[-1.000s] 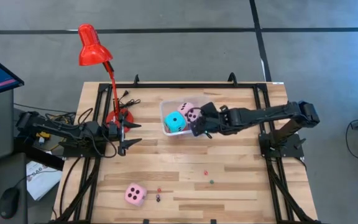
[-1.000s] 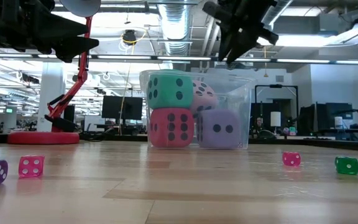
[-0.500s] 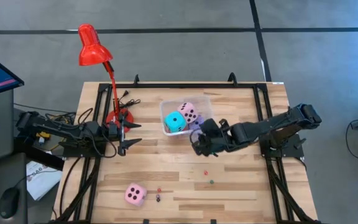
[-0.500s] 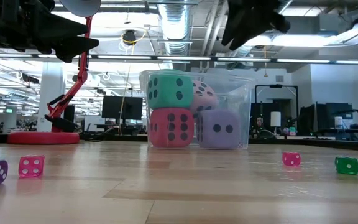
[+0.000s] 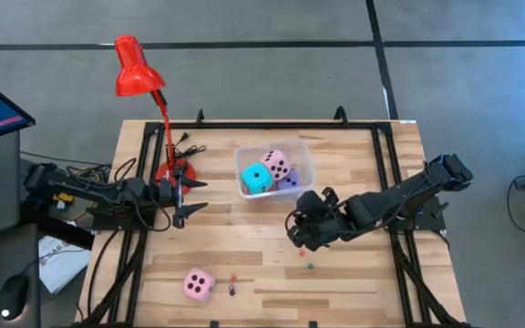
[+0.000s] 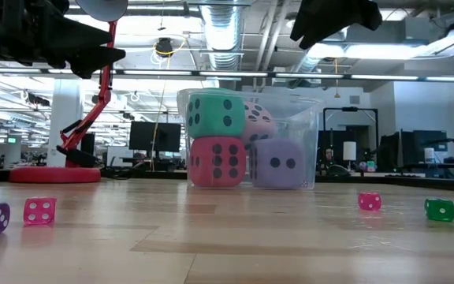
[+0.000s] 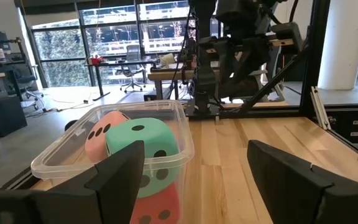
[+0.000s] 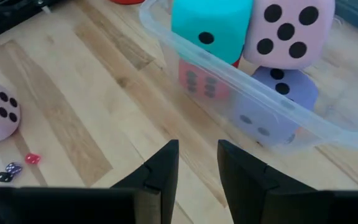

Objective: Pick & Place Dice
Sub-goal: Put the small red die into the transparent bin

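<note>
Table (image 5: 354, 273) carries a clear bin (image 5: 301, 155) holding cyan die (image 5: 256, 178), pink die (image 5: 277, 164), red die (image 6: 215, 160) and lavender die (image 6: 281, 163); second pink die (image 5: 198, 283) lies near the front edge. Right gripper (image 5: 297, 228), empty with a narrow gap, hovers just beside the bin; left gripper (image 5: 186, 197) waits open by the lamp (image 5: 138, 68).

open wood surrounds the loose pink die (image 5: 198, 284); only small dice (image 5: 232, 284) lie just beside it.

Four big soft cubes with dark pips sit stacked in the bin — cyan die (image 5: 257, 179) and pink die (image 5: 278, 165) atop red die (image 6: 217, 162) and lavender die (image 6: 279, 164). Another pink die (image 5: 198, 284) lies apart — near the table's front edge.
</note>
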Robot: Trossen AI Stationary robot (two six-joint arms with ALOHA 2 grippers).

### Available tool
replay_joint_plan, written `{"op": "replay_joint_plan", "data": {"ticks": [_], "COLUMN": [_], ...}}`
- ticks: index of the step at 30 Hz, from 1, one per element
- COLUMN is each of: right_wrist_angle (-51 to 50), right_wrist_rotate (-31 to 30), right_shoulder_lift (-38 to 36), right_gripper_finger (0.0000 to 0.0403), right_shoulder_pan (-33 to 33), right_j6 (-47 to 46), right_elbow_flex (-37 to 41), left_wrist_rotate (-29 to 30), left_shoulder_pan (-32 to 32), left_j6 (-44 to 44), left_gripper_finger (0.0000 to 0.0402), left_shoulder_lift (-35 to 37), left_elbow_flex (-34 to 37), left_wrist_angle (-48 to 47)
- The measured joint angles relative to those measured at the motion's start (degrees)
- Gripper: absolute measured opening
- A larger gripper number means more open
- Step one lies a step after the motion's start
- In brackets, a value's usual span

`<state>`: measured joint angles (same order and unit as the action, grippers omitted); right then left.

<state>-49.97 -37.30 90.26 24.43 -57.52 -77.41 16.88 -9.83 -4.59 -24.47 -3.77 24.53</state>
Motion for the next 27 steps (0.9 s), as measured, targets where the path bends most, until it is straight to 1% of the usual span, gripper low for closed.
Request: {"op": "replay_joint_plan", "data": {"ticks": [3,9,22,27], "right_wrist_angle": [0.10,1.20,10.79,13.25], "right_wrist_rotate": [0.00,0.00,-0.02,-0.02], "right_shoulder_lift": [0.00,0.00,0.00,0.00], "right_gripper_finger": [0.0108,0.0108,0.0108,0.0108], "right_shoulder_pan": [-0.07,-0.22,-0.59,-0.62], "right_j6": [0.00,0.00,0.00,0.02], "right_elbow_flex": [0.00,0.00,0.00,0.00], "left_wrist_rotate": [0.00,0.00,0.00,0.00], "left_shoulder_pan": [0.01,-0.01,-0.01,-0.01], "left_j6": [-1.35,-0.99,-1.01,-4.08], "left_gripper_finger": [0.0274,0.0274,0.0274,0.0274], "left_shoulder_lift": [0.00,0.00,-0.01,0.00], "left_elbow_flex": [0.00,0.00,0.00,0.00], "left_wrist_angle": [0.00,-0.01,-0.01,-0.01]}}
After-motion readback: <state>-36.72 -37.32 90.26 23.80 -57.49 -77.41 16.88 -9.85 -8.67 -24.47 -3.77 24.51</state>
